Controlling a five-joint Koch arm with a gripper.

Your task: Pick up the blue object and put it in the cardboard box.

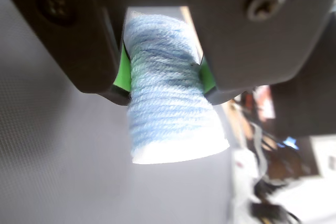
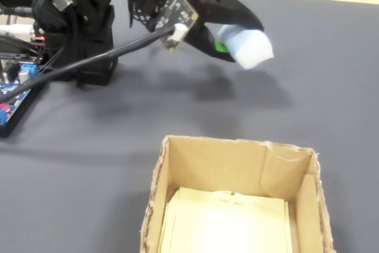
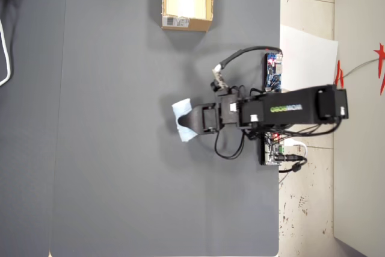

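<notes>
Above grey mat (image 3: 120,179), blue object (image 2: 249,48) in end effector (image 2: 228,48).

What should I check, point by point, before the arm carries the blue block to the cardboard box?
1. Grip: the tool is shut on the blue block, which is squeezed between the green pads. Ok.
2. Lift: in the fixed view the blue block hangs above the grey table with its shadow below. Ok.
3. Box open: the cardboard box shows its pale yellowish inside, no lid. Ok.
4. Alignment: in the overhead view the block is well away from the box. Not ok yet.
5. Path: bare table lies between them. Ok.
6. Cable slack on the arm for the reach: cannot tell.
</notes>
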